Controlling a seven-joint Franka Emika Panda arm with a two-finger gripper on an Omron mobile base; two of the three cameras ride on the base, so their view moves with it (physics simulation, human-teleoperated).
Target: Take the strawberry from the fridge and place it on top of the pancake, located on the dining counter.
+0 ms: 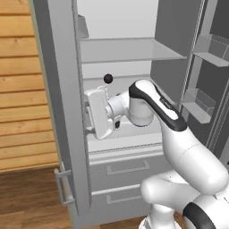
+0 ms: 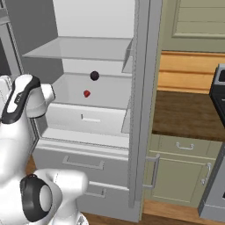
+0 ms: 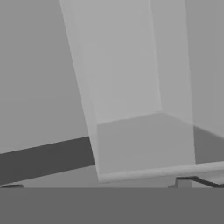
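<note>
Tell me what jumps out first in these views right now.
The fridge stands open with the white arm reaching into it. In the right base view a tiny red strawberry lies on the shelf above the pale bin, a dark round fruit behind it. The gripper's hand sits left, near the door edge.

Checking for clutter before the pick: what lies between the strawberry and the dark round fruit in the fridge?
Nothing: in the right base view only bare pale fridge interior separates the strawberry from the dark fruit above it.

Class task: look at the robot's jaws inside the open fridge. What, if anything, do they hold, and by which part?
Nothing is held. The strawberry lies apart on the fridge shelf, beside a dark round fruit.
</note>
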